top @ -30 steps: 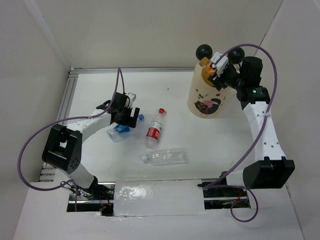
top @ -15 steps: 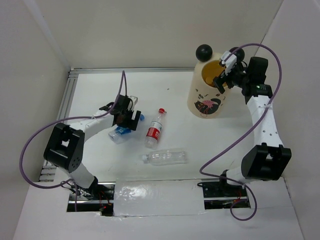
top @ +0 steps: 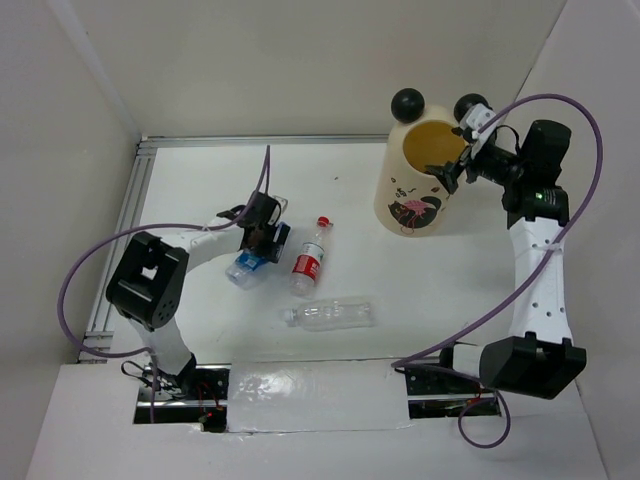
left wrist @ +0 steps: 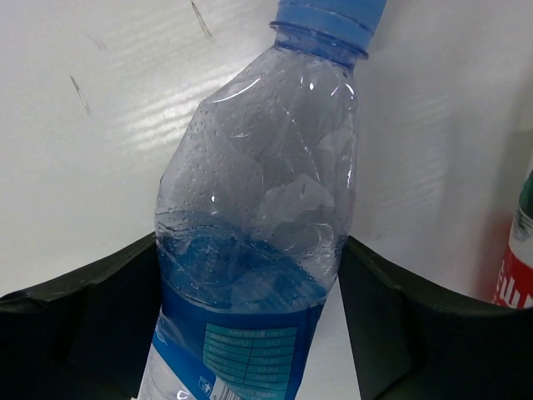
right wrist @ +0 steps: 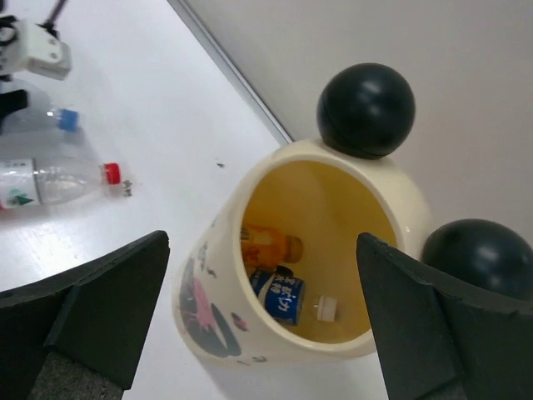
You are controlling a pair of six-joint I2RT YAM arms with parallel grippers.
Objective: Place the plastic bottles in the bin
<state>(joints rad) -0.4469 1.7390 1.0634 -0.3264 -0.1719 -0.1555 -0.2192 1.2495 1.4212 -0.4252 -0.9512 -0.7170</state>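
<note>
My left gripper (top: 266,238) is closed on a clear blue-labelled bottle (top: 248,264). In the left wrist view the jaws (left wrist: 250,242) straddle this bottle (left wrist: 258,208), against both its sides, as it lies on the table. A red-labelled, red-capped bottle (top: 309,260) and a clear unlabelled bottle (top: 330,314) lie beside it. My right gripper (top: 452,168) is open and empty by the right rim of the cream bin (top: 412,205). Inside the bin (right wrist: 200,300) lie an orange bottle (right wrist: 268,244) and a dark-labelled white-capped bottle (right wrist: 283,302).
The bin has two black ball ears (top: 407,103) on its rim. An aluminium rail (top: 135,210) runs along the table's left and far edges, with white walls close behind. The red-labelled bottle's edge (left wrist: 518,267) shows just right of my left fingers.
My right gripper has drawn back to the right from over the bin's mouth, which now shows open. My left gripper has moved down onto the blue-labelled bottle.
</note>
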